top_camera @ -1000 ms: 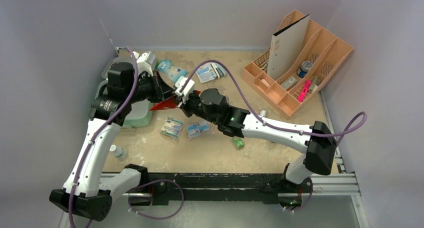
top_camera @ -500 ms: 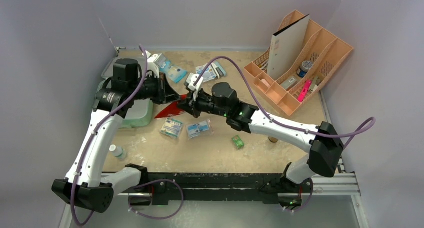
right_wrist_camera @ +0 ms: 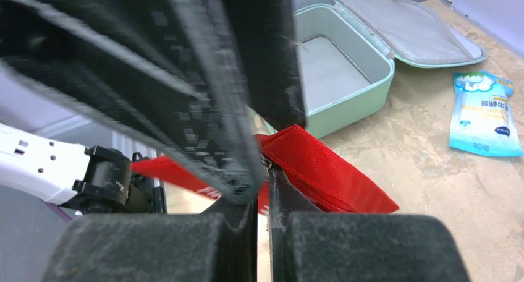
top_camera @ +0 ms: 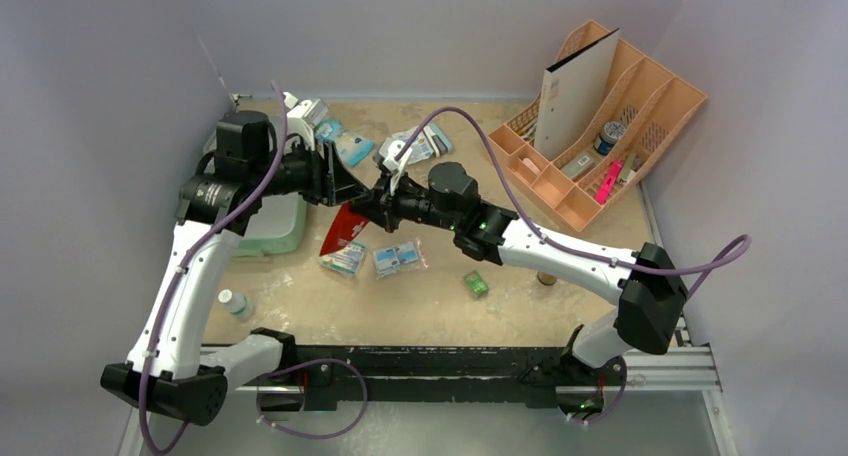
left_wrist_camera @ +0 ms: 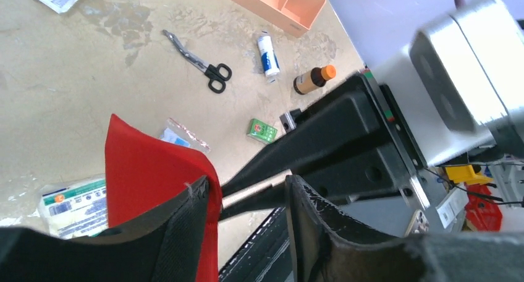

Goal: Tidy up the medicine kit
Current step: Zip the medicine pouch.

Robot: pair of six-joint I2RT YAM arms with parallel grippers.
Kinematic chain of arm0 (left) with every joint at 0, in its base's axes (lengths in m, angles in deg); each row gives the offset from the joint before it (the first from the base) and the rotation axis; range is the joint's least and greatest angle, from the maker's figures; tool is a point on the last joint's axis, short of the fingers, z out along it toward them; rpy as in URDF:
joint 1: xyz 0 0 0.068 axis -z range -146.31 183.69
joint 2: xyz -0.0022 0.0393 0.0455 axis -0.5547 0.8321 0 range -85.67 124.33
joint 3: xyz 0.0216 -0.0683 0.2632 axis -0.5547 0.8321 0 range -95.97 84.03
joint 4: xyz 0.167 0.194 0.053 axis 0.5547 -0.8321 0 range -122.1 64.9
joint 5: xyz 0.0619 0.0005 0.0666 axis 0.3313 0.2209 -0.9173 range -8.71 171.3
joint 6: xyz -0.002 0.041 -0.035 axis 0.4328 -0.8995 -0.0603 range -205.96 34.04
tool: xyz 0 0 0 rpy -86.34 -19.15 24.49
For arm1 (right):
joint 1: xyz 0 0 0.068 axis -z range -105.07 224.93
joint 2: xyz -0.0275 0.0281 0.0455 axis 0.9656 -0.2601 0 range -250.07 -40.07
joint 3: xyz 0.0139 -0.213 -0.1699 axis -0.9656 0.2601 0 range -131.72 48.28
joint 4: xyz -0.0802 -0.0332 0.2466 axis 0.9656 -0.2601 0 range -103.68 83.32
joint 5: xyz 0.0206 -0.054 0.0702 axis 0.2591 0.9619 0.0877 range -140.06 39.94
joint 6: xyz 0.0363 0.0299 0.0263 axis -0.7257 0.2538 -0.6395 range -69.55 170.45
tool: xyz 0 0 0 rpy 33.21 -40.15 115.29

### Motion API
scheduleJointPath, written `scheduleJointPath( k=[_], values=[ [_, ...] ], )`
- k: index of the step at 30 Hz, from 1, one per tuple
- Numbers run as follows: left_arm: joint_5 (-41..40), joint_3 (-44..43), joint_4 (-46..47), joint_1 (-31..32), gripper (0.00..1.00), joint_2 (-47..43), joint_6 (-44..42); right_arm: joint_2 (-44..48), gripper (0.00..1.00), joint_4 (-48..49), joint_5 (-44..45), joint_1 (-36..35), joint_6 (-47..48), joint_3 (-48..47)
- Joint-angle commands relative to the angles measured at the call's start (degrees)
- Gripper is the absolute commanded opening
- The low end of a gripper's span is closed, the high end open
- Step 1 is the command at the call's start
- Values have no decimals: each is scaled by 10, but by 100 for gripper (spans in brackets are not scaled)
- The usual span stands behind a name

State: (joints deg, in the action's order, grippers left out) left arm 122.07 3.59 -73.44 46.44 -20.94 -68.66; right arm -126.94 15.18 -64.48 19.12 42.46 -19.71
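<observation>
The red pouch (top_camera: 341, 232) hangs above the table centre from my right gripper (top_camera: 379, 204). In the right wrist view that gripper (right_wrist_camera: 262, 178) is shut on the pouch's (right_wrist_camera: 324, 166) top edge by the zipper. My left gripper (top_camera: 350, 188) faces it from the left. Its jaws (left_wrist_camera: 247, 198) stand open, and the pouch (left_wrist_camera: 148, 164) lies against the inside of one finger (left_wrist_camera: 185, 223). The mint-green medicine kit (top_camera: 280, 228) sits at the left under my left arm. It lies open and empty (right_wrist_camera: 337, 72), its lid (right_wrist_camera: 405, 28) folded back.
A peach organizer (top_camera: 600, 126) stands at the back right. Two packets (top_camera: 345, 257) (top_camera: 397, 257) lie under the pouch, and a green box (top_camera: 476, 284) is nearer me. Scissors (left_wrist_camera: 201, 65), a white tube (left_wrist_camera: 267, 54) and a brown bottle (left_wrist_camera: 313, 79) lie to the right. A blue packet (right_wrist_camera: 485, 112) lies by the lid.
My left gripper has opened and let go of the red pouch. The pouch now hangs lower and more upright from the right gripper alone.
</observation>
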Motion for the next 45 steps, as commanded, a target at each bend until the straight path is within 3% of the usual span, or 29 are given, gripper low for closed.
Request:
scheduleJointPath(
  k=[1,8,15,19,25,37,42,45],
  values=[
    [-40,-24,12,1,48,-48,-29,14,0,53,27,15,-31,-1],
    [-121,-30,-11,1,56,-94,-110,28,0,45,44,25,-50,1],
    [-58,8,26,2,50,-105,-201,46,0,28,47,29,-61,-9],
    [-47,42,73,2,51,-110,-218,47,0,23,51,29,-69,-15],
    [-9,45,70,2,51,-77,-244,44,0,27,49,29,-79,-21],
    [-13,61,72,11,45,-56,-292,43,0,13,33,29,-87,-29],
    [-15,65,72,15,31,-51,-303,46,0,20,19,29,-91,-20],
    [-24,62,74,15,7,-55,-304,47,0,10,7,29,-87,-19]
  ],
)
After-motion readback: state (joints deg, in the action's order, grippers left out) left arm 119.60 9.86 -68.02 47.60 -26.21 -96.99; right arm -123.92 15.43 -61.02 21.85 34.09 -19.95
